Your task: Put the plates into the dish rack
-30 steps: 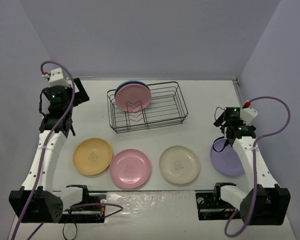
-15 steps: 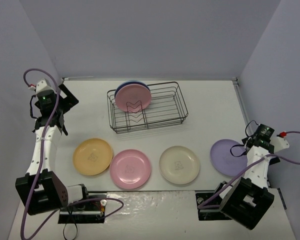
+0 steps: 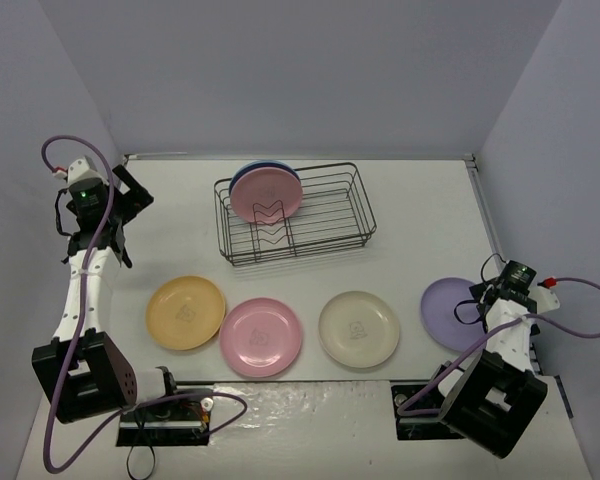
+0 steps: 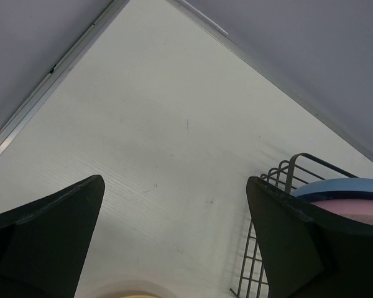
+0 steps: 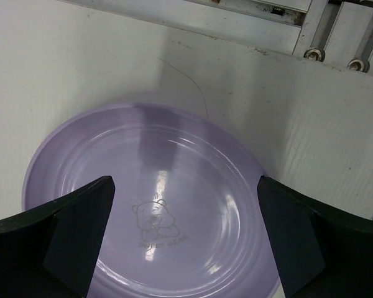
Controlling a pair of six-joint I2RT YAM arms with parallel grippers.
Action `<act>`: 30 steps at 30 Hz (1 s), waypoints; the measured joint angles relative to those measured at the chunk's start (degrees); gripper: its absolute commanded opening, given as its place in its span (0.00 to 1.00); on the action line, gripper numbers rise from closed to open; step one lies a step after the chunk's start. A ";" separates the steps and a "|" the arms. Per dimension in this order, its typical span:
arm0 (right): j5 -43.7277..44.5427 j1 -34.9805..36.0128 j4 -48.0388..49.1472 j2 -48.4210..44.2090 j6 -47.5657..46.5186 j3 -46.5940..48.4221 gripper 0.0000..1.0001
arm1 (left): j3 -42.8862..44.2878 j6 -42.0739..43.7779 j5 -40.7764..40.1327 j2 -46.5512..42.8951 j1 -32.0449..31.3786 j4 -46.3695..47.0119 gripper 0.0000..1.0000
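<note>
Both arms have swung outward: right gripper (image 5: 186, 180), jaws spread wide and empty, hovers over the round matte purple plate (image 5: 155, 205) lying front-right of the black wire dish rack (image 3: 366, 212), seemingly to grasp it; left gripper (image 4: 174, 183) equally spread, empty.

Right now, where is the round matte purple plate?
In the top view, the round purple plate lies flat at the far right, next to the round cream plate, beneath the open right gripper.

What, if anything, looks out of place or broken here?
Nothing stands out. A pink plate and a blue plate stand upright in the dish rack; the yellow-orange plate, second pink plate, cream plate and purple plate lie flat in a row on the table, none visibly chipped. Nothing is spilled.
</note>
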 measured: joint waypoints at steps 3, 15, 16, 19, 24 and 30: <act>1.07 0.00 0.00 -0.70 0.86 0.00 1.00 | 0.00 0.00 0.27 -0.01 0.01 0.19 0.97; 4.18 0.02 1.28 -1.34 8.53 -3.52 1.00 | 0.05 0.00 0.85 0.12 0.01 3.84 0.97; 5.09 0.01 1.28 -1.40 9.07 -3.52 1.00 | 0.12 0.00 0.86 0.24 0.01 4.13 0.97; 6.74 0.00 1.36 -1.75 10.70 -3.63 0.98 | 0.17 0.00 0.87 0.75 0.01 5.54 0.97; 6.80 0.03 1.77 -1.37 10.59 -3.68 1.00 | 0.22 0.00 0.85 1.73 0.01 6.82 0.97; 6.08 0.39 3.68 -0.54 7.80 -3.65 0.99 | 0.33 0.00 0.87 2.91 0.01 7.24 0.97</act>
